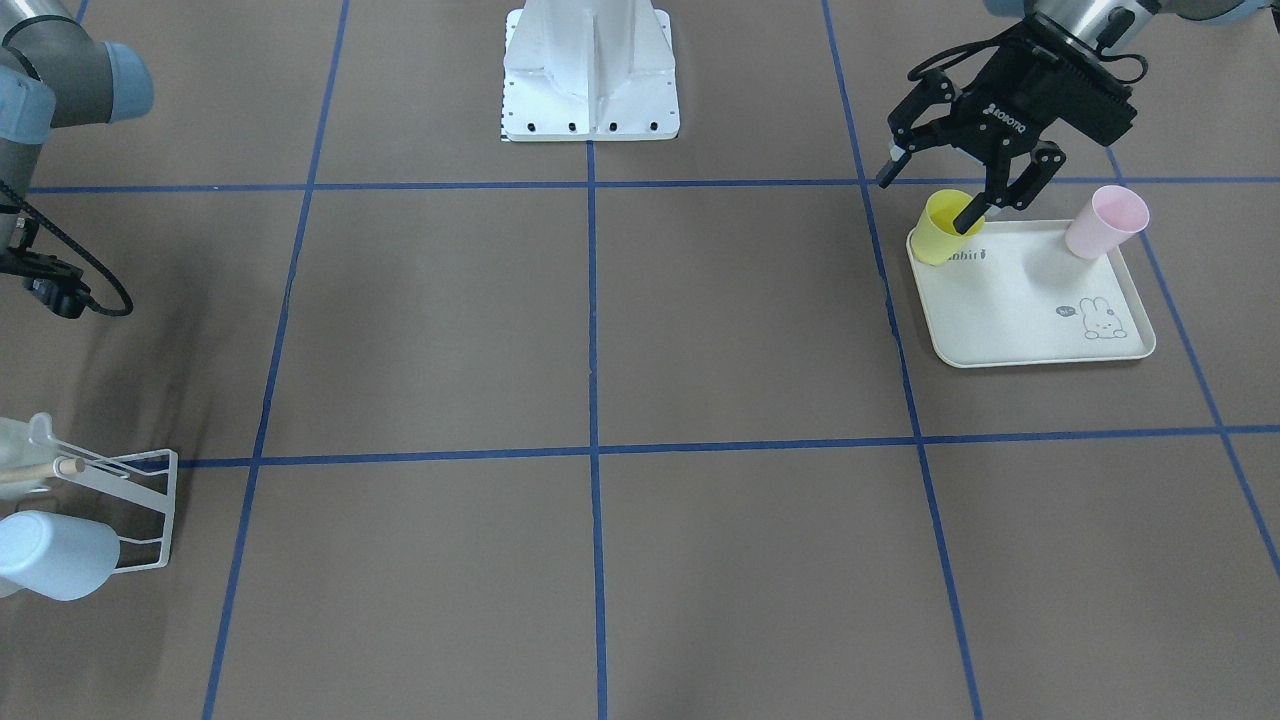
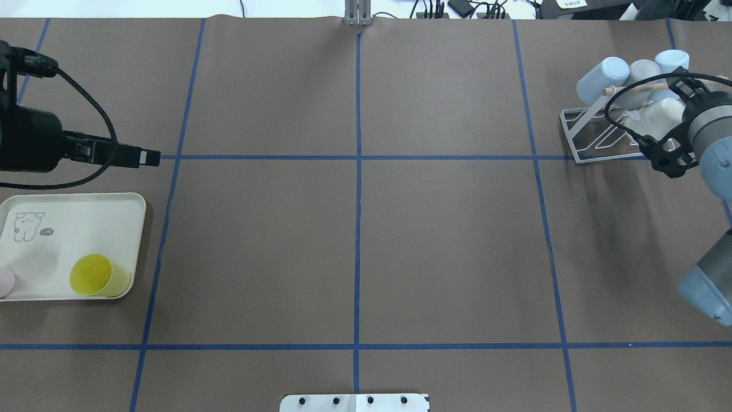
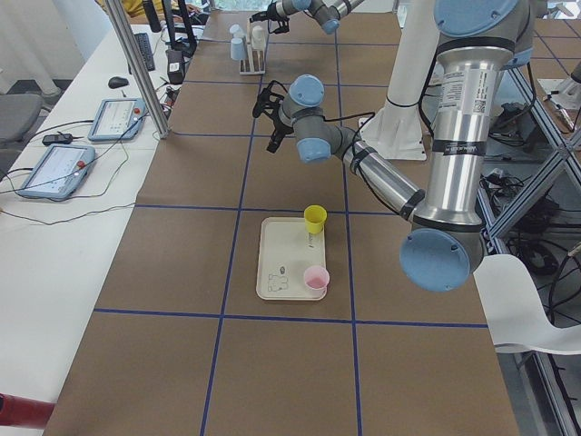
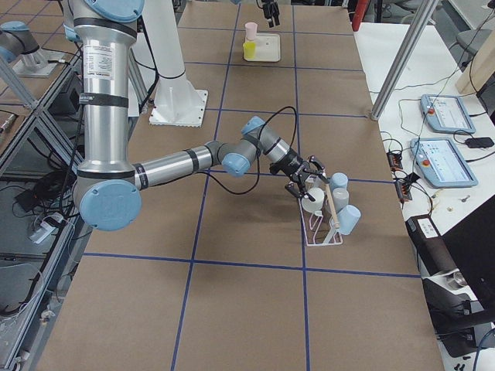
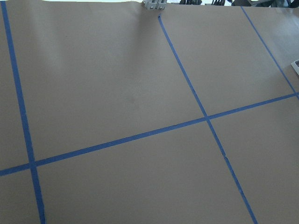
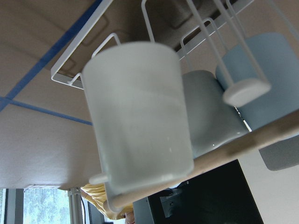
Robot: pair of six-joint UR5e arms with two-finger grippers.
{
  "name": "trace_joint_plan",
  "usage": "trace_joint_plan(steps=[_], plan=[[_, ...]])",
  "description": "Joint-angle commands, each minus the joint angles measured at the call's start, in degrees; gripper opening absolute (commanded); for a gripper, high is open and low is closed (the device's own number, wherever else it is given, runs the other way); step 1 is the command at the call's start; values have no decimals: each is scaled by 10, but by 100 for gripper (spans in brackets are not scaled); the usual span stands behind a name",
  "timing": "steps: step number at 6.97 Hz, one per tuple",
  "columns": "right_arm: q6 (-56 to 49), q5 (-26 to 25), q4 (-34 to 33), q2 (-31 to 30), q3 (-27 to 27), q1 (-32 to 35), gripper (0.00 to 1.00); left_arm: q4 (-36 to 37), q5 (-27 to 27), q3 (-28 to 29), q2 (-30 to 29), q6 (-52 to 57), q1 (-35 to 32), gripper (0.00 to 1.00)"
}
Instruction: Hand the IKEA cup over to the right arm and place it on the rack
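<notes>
**Item 1.** Small white wire-frame rack (image 1: 171, 510) with a light wooden dowel (image 6: 243, 144). It stands at one end of the brown paper-covered table (image 1: 740, 320), which is marked with blue tape lines.

**Item 2.** Frosted white translucent plastic cup (image 6: 138, 112), the task's cup. It is at the rack, its rim against the dowel, at one end of the row of cups there.

**Item 3.** Pale grey plastic cup (image 6: 210, 112), on the rack just beside item 2.

**Item 4.** Two light blue plastic cups (image 2: 600, 80) (image 2: 672, 60), also on the rack, lying tilted on either side of item 3.

**Item 5.** Right gripper (image 4: 308, 184), at the rack, close against the frosted cup. Its fingers appear in the overhead view, and it is spread, not pinching the cup.

**Item 6.** Cream rectangular tray with a rabbit print (image 1: 1030, 330), at the table end opposite the rack.

**Item 7.** Yellow plastic cup (image 1: 940, 235) and pale pink plastic cup (image 1: 1100, 225). Both stand upright on the tray, well apart from the rack.

**Item 8.** Left gripper (image 1: 928, 195), black, at the end far from the rack and raised above the table near the tray. Its fingers are spread and hold nothing.

**Item 9.** White robot base mount (image 1: 590, 80), at the table edge midway between the rack and the tray.
</notes>
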Motion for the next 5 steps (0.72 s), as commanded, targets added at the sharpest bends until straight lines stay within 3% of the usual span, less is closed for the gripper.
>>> trace_joint_plan(steps=[1, 3, 5], plan=[[3, -1, 5, 0, 2, 0, 99, 0, 0, 1, 0, 0, 0, 100], [35, 9, 6, 6, 27, 1, 99, 0, 2, 1, 3, 2, -1, 100], [323, 125, 8, 9, 46, 1, 99, 4, 20, 2, 22, 10, -1, 100]])
